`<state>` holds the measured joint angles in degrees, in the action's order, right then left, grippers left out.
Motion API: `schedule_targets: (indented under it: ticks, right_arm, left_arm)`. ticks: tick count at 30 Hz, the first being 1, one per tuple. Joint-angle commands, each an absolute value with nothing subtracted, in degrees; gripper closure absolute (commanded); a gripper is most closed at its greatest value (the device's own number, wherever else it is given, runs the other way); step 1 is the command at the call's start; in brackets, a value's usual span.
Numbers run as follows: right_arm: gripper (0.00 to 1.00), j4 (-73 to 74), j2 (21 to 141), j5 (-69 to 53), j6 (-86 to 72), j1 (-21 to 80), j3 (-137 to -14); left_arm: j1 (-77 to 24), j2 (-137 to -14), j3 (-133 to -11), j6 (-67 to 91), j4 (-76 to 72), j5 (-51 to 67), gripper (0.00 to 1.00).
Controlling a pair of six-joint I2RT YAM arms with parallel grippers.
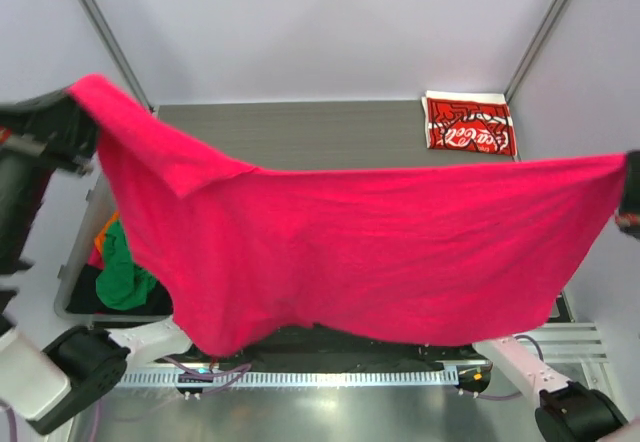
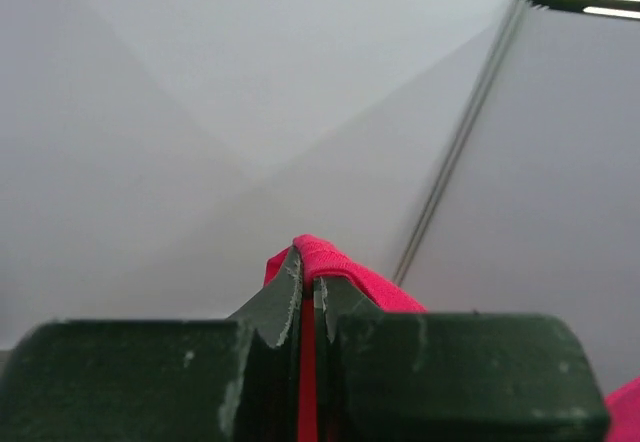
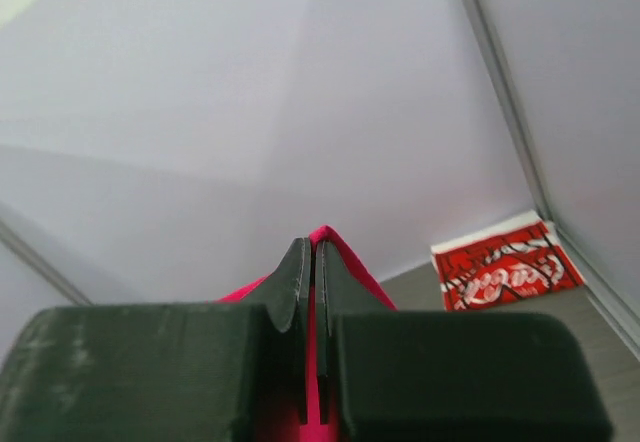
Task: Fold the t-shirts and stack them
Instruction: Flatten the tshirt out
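1. While left jaws and right jaws each clamp 1 edge, the crimson-pink t-shirt (image 1: pixel 380 252) hangs stretched above the desk (image 1: pixel 300 127).
2. Both should lower together, keeping tension, so it lands flat.
3. Landing should miss the folded Coca-Cola t-shirt (image 1: pixel 468 124) at the far-right corner.

The left gripper (image 2: pixel 308 267) and the right gripper (image 3: pixel 314 252) are held high and far apart, each with jaws pinched tight on the pink t-shirt (image 1: pixel 380 252).
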<state>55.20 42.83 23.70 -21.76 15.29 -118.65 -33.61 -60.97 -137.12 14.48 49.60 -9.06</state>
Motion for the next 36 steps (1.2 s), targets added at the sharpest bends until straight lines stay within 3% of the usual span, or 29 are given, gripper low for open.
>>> schedule_targets:
  ticks: [1, 5, 9, 10, 11, 12, 13, 14, 15, 18, 26, 31, 36]
  right_arm:
    - [0.99, 61.07, 56.31, 34.61, -21.18, 15.29, -116.73]
    - [0.99, 61.27, 69.14, 44.11, -24.69, 14.86, -101.92]
    - [0.99, 55.74, 81.54, 34.91, -27.15, 7.04, -93.0]
    - [0.8, 54.16, 84.52, 30.72, -27.68, 4.6, -90.9]
    - [0.52, 54.14, 86.12, 29.72, -27.69, 4.31, -90.36]
    - [0.26, 54.31, 87.18, 29.45, -27.42, 4.31, -89.83]
    - [0.01, 54.49, 87.88, 29.27, -27.51, 4.39, -89.13]
    - [0.0, 54.06, 87.54, 29.18, -27.42, 4.48, -86.68]
    - [0.0, 53.44, 86.76, 29.27, -27.16, 4.4, -85.18]
    - [0.01, 50.19, 81.75, 29.18, -25.76, 4.39, -78.5]
    - [0.0, 43.08, 73.48, 16.89, -25.84, 4.48, -65.23]
    - [0.0, 33.87, 71.54, 3.73, -26.02, 6.67, -58.03]
    - [0.0, 29.62, 75.14, 0.79, -26.54, 11.86, -54.76]
  left_arm:
    - [-33.4, -73.43, -137.45, 13.71, 49.3, -19.46, 1.0]
    - [-27.9, -86.25, -137.47, 16.42, 54.56, -20.24, 1.0]
    - [-14.79, -102.7, -130.26, 26.17, 61.24, -5.84, 0.98]
    - [-13.03, -107.44, -132.08, 26.8, 67.18, -1.97, 0.99]
    - [-11.62, -114.45, -133.23, 27.24, 68.98, 1.98, 0.92]
    - [-11.78, -115.83, -130.28, 26.72, 69.25, 1.85, 0.73]
    - [-12.04, -116.45, -127.99, 26.37, 68.04, 1.41, 0.27]
    - [-12.82, -115.15, -125.1, 25.5, 66.46, 1.23, 0.09]
    - [-13.27, -113.74, -118.28, 25.31, 64.53, 0.45, 0.01]
    - [-13.71, -106.21, -106.05, 25.75, 56.27, -2.19, 0.0]
    - [-13.71, -100.37, -94.4, 25.05, 50.37, -3.16, 0.0]
    - [-13.97, -101.16, -90.53, 28.55, 43.53, -1.76, 0.09]
    - [-14.68, -108.62, -94.38, 31.46, 38.68, 5.09, 0.19]
